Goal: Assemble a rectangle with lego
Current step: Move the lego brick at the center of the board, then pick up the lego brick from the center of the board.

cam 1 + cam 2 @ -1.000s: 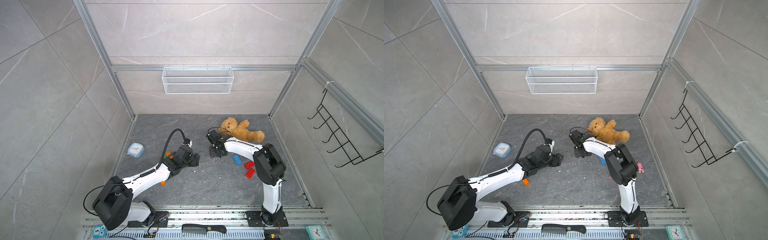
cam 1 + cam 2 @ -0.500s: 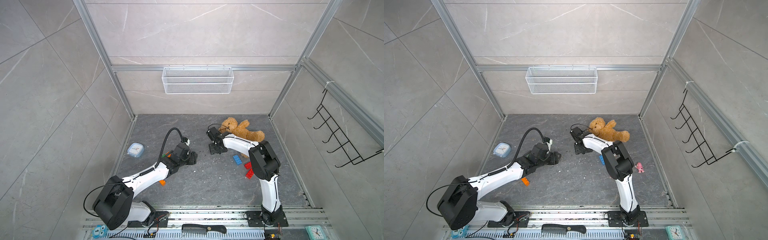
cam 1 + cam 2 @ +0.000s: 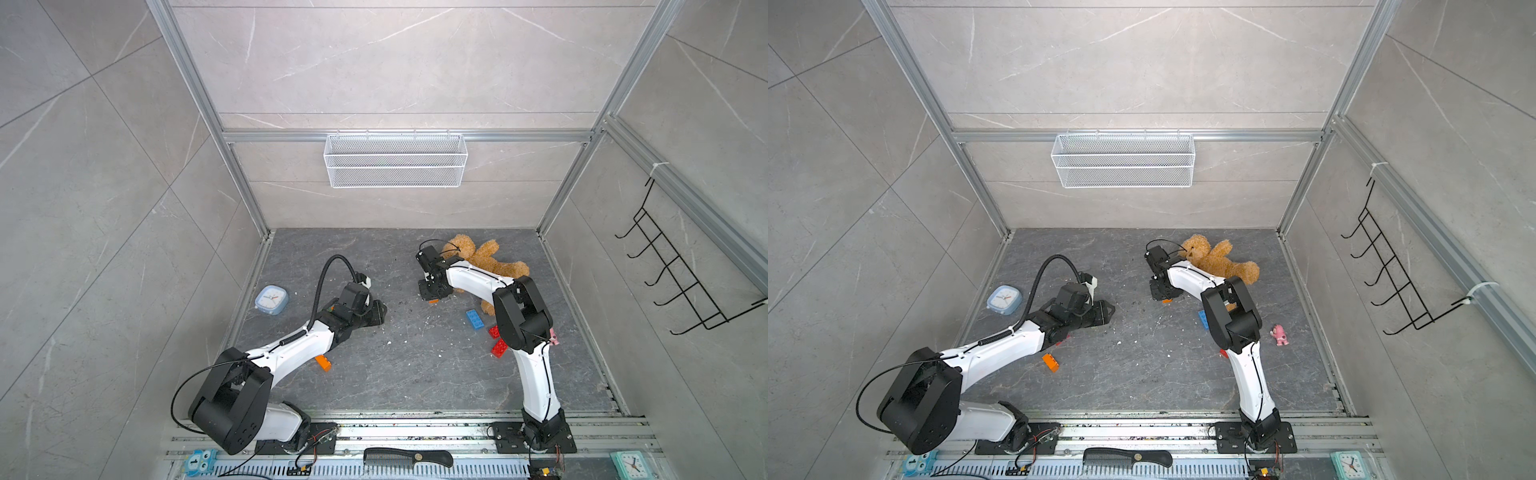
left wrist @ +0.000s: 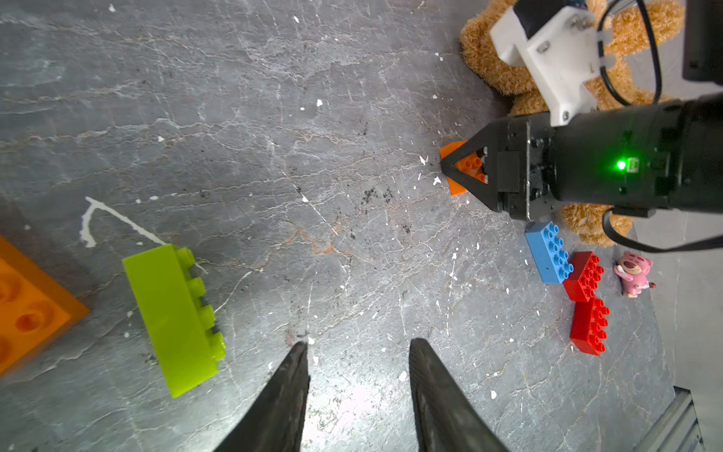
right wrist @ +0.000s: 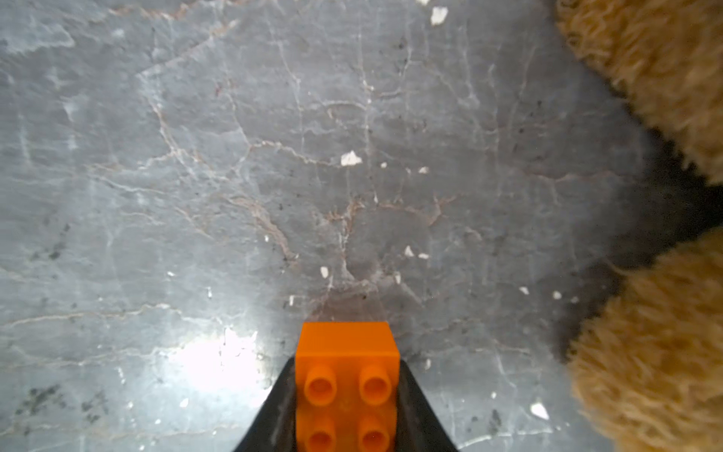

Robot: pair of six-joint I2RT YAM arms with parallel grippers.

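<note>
My right gripper (image 5: pixel 347 362) is shut on a small orange lego brick (image 5: pixel 347 375), studs facing the camera, low over the floor beside the teddy bear. The left wrist view shows that gripper (image 4: pixel 446 166) and its brick (image 4: pixel 457 188) too. My left gripper (image 4: pixel 358 344) is open over bare floor with nothing between its fingers. A lime brick (image 4: pixel 172 317) lies on its side close by, next to an orange brick (image 4: pixel 27 309). A blue brick (image 4: pixel 547 254) and two red bricks (image 4: pixel 585 276) (image 4: pixel 590 326) lie near the right arm. Another orange brick (image 3: pixel 323 363) sits under the left arm.
A brown teddy bear (image 3: pixel 478 259) lies at the back right, touching the right arm. A blue clock (image 3: pixel 271 299) stands at the left wall. A pink figurine (image 3: pixel 1280 335) lies at the right. A wire basket (image 3: pixel 395 160) hangs on the back wall, and a comb (image 3: pixel 407 457) lies on the front rail.
My right gripper has closed on the small orange brick after shifting slightly toward the back wall. My left gripper's fingers have come closer together and the arm has drawn slightly to the left.
</note>
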